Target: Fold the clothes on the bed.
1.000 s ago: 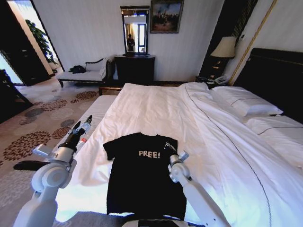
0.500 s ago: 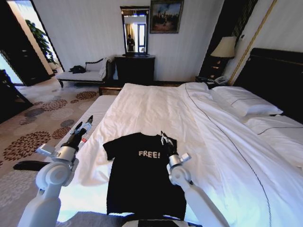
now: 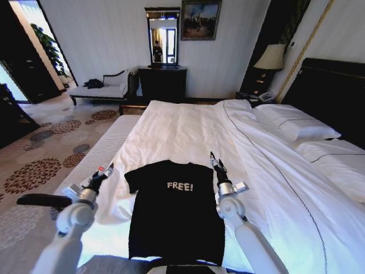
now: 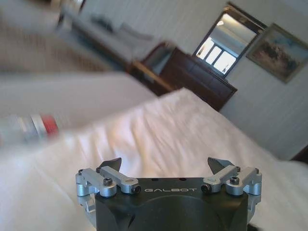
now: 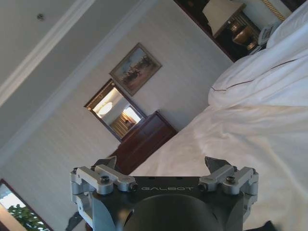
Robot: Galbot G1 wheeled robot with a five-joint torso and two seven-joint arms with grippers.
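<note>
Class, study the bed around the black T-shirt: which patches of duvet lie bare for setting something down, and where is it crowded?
Bare duvet stretches from the black T-shirt collar to the bed's far end, and from its right sleeve toward the pillows. It is crowded at both sleeves: the left gripper and right gripper, both open, flank the shirt.

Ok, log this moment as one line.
T-shirt: flat on bed, unfolded | left gripper: open, beside its left sleeve | right gripper: open, beside its right sleeve | nothing held
</note>
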